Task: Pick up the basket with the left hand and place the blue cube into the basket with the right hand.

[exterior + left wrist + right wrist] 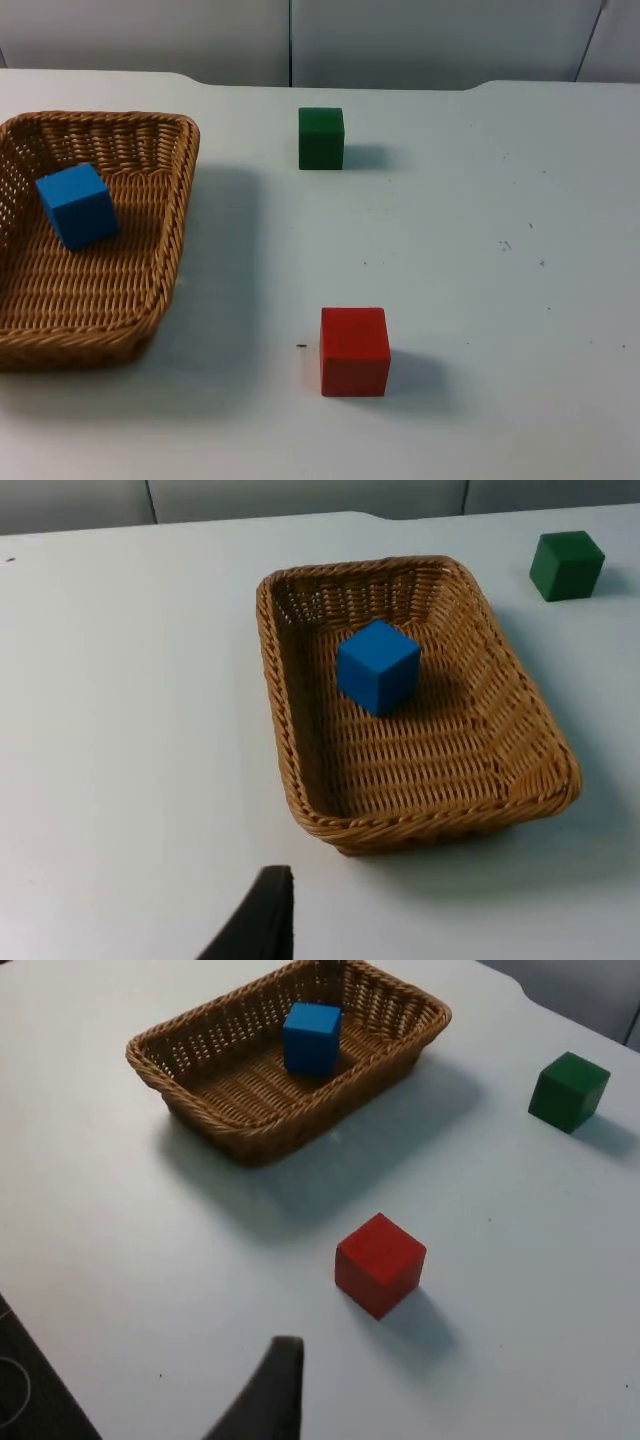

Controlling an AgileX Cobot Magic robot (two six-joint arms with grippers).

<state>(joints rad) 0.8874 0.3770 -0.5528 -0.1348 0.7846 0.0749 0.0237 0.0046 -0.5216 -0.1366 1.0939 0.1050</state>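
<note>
Already the blue cube [77,205] sits inside the basket [170,260].

Woven wicker basket [170,215]; matt blue cube [78,205]; smooth white table [500,300].

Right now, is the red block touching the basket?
Apart. In the top view, bare white table lies between the red block and the basket.
</note>
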